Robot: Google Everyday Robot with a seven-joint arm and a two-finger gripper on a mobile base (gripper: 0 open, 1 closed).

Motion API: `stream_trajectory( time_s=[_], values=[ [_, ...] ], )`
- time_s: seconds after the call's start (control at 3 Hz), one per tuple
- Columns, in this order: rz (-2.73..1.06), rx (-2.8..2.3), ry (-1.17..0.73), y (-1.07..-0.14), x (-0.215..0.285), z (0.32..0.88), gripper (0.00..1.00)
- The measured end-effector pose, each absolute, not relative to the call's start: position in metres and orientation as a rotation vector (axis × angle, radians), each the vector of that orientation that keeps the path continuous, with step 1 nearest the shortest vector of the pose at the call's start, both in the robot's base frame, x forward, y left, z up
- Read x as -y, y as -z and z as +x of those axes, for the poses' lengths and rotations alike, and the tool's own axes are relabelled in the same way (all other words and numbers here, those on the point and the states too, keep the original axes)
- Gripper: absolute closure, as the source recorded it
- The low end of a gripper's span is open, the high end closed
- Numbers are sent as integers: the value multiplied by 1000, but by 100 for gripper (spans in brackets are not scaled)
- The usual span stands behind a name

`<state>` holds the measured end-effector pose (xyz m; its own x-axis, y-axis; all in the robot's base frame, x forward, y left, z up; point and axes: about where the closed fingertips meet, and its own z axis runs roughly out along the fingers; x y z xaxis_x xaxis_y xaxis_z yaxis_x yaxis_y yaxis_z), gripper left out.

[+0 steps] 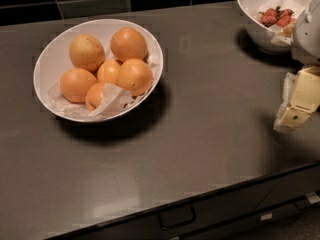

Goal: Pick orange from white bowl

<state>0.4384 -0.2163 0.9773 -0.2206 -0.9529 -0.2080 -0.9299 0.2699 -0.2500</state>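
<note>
Camera view | orange [129, 44] at 1 o'clock in white bowl [46, 66] | likely firm, smooth, slippery, weighty: grip across widest middle | gripper [299, 101] at 3 o'clock, well apart | jaw state: open

Dark countertop [215, 134], far bowl [253, 28] of red fruit [278, 17].

Dim, warm light from overhead falls on a dark grey counter [215, 124]. The white bowl [50, 59] throws a deep, soft-edged shadow forward and to the right under its rim, and the oranges [76, 84] inside glow brightest on their tops. A pale sheen lies on the counter's front left. The gripper [296, 106], at the right edge, is lit pale cream above a faint shadow
</note>
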Motion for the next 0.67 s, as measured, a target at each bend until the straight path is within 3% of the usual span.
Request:
stream_trajectory(
  time_s=[0.67],
  values=[
    [-1735, -2173, 132, -993, 205, 462, 0]
  ],
)
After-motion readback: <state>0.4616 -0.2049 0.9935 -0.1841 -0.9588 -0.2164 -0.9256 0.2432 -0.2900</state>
